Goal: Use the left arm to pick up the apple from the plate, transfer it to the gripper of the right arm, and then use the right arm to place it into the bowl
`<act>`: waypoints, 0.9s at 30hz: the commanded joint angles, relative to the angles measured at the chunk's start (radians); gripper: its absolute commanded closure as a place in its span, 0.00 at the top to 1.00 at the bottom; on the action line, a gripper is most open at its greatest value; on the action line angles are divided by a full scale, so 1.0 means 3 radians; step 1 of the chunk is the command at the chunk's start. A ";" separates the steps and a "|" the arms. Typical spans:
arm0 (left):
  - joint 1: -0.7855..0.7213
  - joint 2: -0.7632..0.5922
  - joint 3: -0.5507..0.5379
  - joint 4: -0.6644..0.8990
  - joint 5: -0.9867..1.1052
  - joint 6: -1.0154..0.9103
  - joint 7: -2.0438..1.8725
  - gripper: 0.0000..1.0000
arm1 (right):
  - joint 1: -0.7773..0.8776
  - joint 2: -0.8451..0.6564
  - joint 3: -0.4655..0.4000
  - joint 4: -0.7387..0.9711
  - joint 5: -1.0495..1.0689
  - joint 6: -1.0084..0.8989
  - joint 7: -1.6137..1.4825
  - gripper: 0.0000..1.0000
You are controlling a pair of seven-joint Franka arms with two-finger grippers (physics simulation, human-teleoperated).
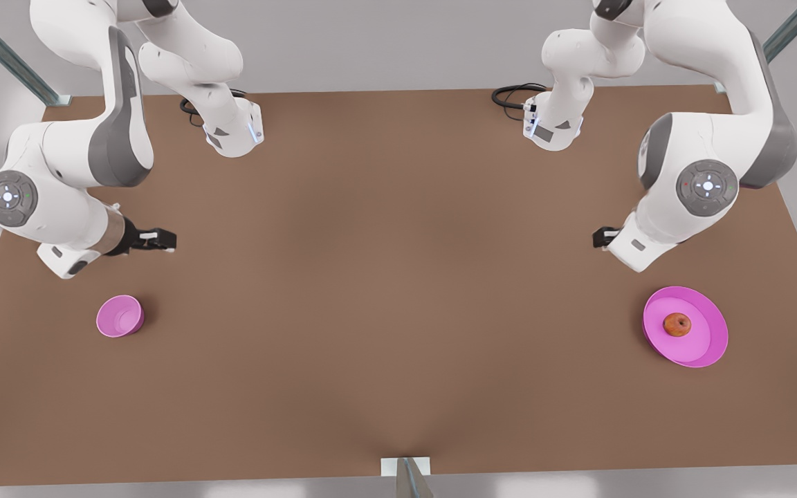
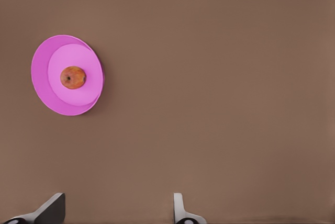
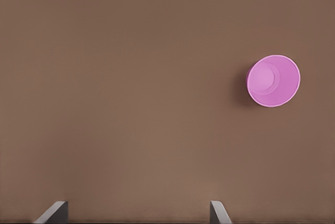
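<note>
The red-orange apple (image 1: 677,324) (image 2: 73,77) lies in the middle of the wide pink plate (image 1: 706,346) (image 2: 41,72) at the front view's right. My left gripper (image 1: 603,237) (image 2: 116,214) hovers above the table, behind the plate and apart from it. It is open and holds nothing. At the front view's left stands the small deep pink bowl (image 1: 120,316) (image 3: 274,81), which has nothing in it. My right gripper (image 1: 155,239) (image 3: 137,215) hangs above the table behind the bowl, open, with nothing between its fingers (image 3: 54,212).
Everything rests on a brown table (image 1: 385,277). Both arm bases (image 1: 236,131) (image 1: 552,128) stand at the far edge with black cables beside them. A small grey bracket (image 1: 405,470) sits at the near edge.
</note>
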 commanded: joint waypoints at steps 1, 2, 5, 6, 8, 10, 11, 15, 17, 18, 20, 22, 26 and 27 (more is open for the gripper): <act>0.0000 -0.0005 0.0000 0.0001 -0.0183 0.0081 -0.0075 1.00 | -0.0013 -0.0003 0.0000 -0.0004 -0.0001 -0.0084 -0.0283 1.00; -0.0005 -0.0005 0.0000 0.0001 -0.0178 0.0081 -0.0075 1.00 | -0.0049 -0.0013 0.0000 -0.0045 0.0024 -0.0048 -0.0314 1.00; 0.0128 0.0373 0.0005 0.0297 -0.0152 0.0107 -0.0044 1.00 | -0.0049 -0.0003 0.0000 -0.0035 0.0004 -0.0053 -0.0319 1.00; 0.0348 0.0777 -0.0015 0.0752 -0.0132 0.0132 -0.0039 1.00 | -0.0049 0.0002 0.0000 -0.0035 0.0009 -0.0053 -0.0319 1.00; 0.0798 0.1263 0.0000 0.0957 -0.0117 0.0771 0.0671 1.00 | -0.0049 0.0002 0.0000 -0.0040 -0.0001 -0.0053 -0.0324 1.00; 0.1012 0.1421 0.0010 0.0916 0.0006 0.1077 0.1157 1.00 | -0.0049 0.0007 0.0000 -0.0045 -0.0001 -0.0053 -0.0330 1.00; 0.1079 0.1437 0.0020 0.0784 0.0001 0.1292 0.1269 1.00 | -0.0049 0.0012 0.0000 -0.0045 -0.0001 -0.0053 -0.0330 1.00; 0.1325 0.1836 0.0061 0.0706 -0.0035 0.1896 0.1495 1.00 | -0.0049 0.0022 0.0000 -0.0045 -0.0001 -0.0053 -0.0355 1.00; 0.1391 0.1892 0.0061 0.0701 -0.0050 0.1901 0.1526 1.00 | -0.0044 0.0033 0.0005 -0.0050 -0.0001 -0.0053 -0.0355 1.00; 0.1417 0.1872 0.0061 0.0569 -0.0055 0.1993 0.1526 1.00 | -0.0044 0.0038 0.0005 -0.0050 -0.0001 -0.0053 -0.0355 1.00; 0.1447 0.1810 0.0067 0.0283 -0.0055 0.2300 0.1531 1.00 | -0.0039 0.0053 0.0005 -0.0050 -0.0001 -0.0053 -0.0355 1.00; 0.1453 0.1765 0.0077 0.0165 -0.0055 0.2362 0.1526 1.00 | -0.0023 0.0058 0.0005 -0.0076 -0.0006 -0.0053 -0.0355 1.00; 0.1453 0.1662 0.0118 -0.0111 -0.0055 0.2510 0.1521 1.00 | -0.0023 0.0078 0.0005 -0.0076 -0.0006 -0.0043 -0.0381 1.00; 0.1458 0.1672 0.0133 -0.0117 -0.0055 0.2515 0.1521 1.00 | -0.0018 0.0079 0.0005 -0.0076 -0.0006 -0.0033 -0.0411 1.00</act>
